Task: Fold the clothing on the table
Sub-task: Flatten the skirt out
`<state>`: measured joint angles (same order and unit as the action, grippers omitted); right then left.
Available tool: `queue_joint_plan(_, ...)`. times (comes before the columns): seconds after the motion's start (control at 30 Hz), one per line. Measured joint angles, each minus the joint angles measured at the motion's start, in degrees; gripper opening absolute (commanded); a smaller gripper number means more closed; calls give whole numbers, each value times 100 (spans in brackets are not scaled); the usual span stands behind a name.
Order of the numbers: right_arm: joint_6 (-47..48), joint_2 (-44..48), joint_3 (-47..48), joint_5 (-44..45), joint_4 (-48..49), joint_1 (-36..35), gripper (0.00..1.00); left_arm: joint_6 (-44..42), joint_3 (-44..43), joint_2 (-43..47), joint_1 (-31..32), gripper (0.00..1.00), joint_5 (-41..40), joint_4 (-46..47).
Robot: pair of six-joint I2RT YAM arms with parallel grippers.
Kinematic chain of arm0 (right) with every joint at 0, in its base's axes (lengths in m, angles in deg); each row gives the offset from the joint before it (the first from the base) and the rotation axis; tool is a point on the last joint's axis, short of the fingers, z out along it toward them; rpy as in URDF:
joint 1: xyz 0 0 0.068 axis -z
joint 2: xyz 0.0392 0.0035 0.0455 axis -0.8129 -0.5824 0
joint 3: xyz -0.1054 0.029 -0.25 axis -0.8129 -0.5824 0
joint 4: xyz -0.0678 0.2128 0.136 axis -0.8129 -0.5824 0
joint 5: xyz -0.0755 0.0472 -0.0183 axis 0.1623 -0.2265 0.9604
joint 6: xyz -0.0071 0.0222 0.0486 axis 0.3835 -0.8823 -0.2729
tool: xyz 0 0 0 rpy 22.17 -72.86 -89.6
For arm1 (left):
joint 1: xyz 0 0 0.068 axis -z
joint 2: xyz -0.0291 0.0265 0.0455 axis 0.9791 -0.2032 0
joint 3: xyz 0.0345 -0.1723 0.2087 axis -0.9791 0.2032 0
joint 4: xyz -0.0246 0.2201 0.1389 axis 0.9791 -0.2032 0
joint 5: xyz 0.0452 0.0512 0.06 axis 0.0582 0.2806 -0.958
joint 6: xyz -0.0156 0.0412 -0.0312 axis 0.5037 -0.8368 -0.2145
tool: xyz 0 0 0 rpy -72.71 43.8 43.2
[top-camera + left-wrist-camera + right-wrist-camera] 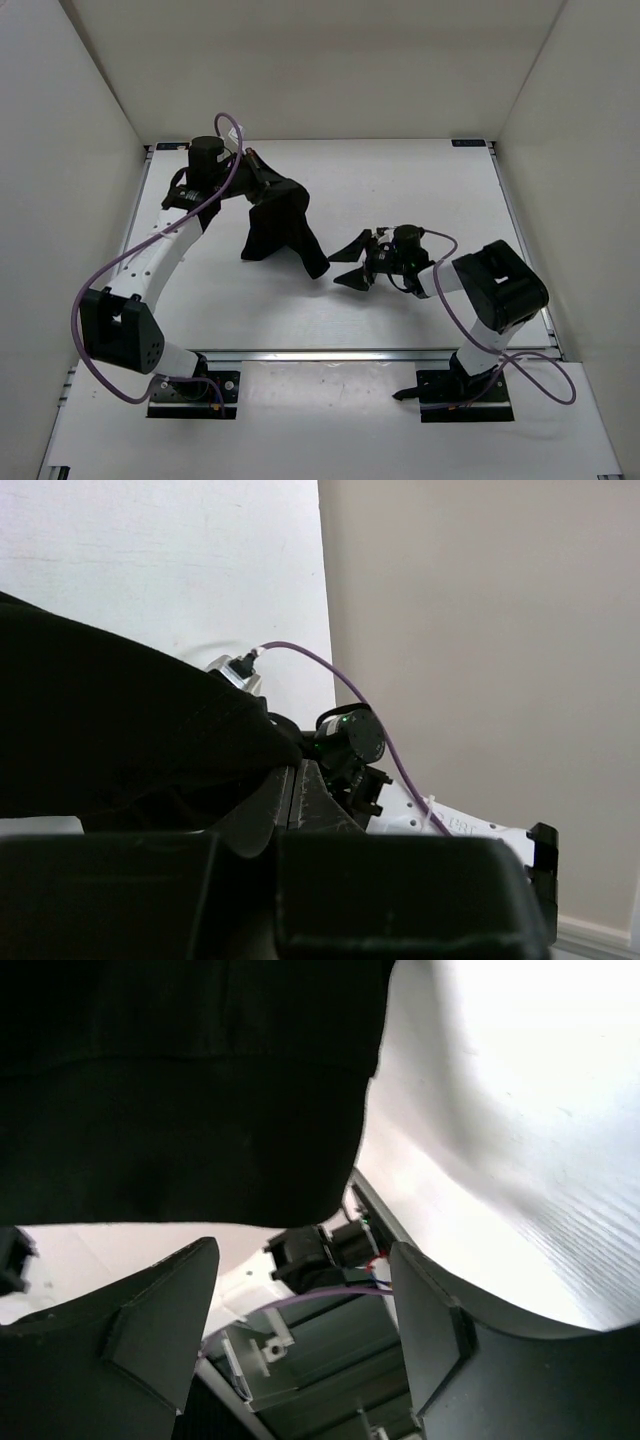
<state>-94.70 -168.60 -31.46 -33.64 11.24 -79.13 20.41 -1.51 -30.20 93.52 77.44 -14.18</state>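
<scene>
The black clothing (283, 228) hangs limp over the middle left of the white table (430, 190), its upper edge lifted and its lower corner trailing toward the right. My left gripper (262, 180) is shut on that upper edge. In the left wrist view its fingers (270, 800) are pressed together, with the clothing (120, 730) bunched just past them. My right gripper (348, 267) is just to the right of the clothing's lower corner, open, with nothing in it. The right wrist view shows its jaws (302, 1250) wide apart, with the clothing (180, 1090) beyond the tips.
White upright walls (80, 150) close in the table on the left, back and right. A metal rail (350, 353) runs along the near edge in front of both arm bases. A purple cable (120, 270) loops off the left arm.
</scene>
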Motion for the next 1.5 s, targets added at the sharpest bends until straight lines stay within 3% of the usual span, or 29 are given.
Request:
queue_joint_plan(0.27, -935, -933, 155, 92, 1215, -129, 68, 68, 184, 55, -4, 0, 22, 170)
queue_joint_plan(0.33, -1207, -1231, 315, 120, 1427, -221, 62, 85, 192, 61, -9, 0, 26, 186)
queue_joint_plan(0.4, -1467, -1482, 516, 153, 1626, -332, 32, 92, 216, 94, -28, 0, 28, 203)
queue_joint_plan(0.5, -1840, -1652, 708, 186, 1998, -485, 1, 101, 262, 142, -50, 0, 37, 223)
queue_joint_plan(0.63, -2448, -1661, 730, 168, 2726, -542, 0, 153, 289, 162, -90, 0, 59, 280)
queue_joint_plan(0.77, -2551, -1239, 704, -72, 2688, -212, 0, 192, 195, 116, -203, 0, 166, 273)
queue_joint_plan(0.83, -2072, -625, 866, -326, 1895, 142, 1, 140, -234, -90, -313, 0, 225, 52)
queue_joint_plan(0.93, -713, 332, 2006, -468, -201, 673, 0, -2, -1185, -516, -505, 0, 247, -181)
queue_joint_plan(1.07, 1147, 1403, 3442, -289, -2312, 1126, 0, -72, -1869, -586, -776, 0, 334, -328)
queue_joint_plan(1.3, 2542, 2988, 3670, -125, -4192, 1388, 0, -24, -1891, -107, -940, 0, 710, -505)
queue_joint_plan(1.5, 2771, 3034, 3665, -297, -4809, 1626, 0, 44, -1674, 190, -866, 0, 955, -487)
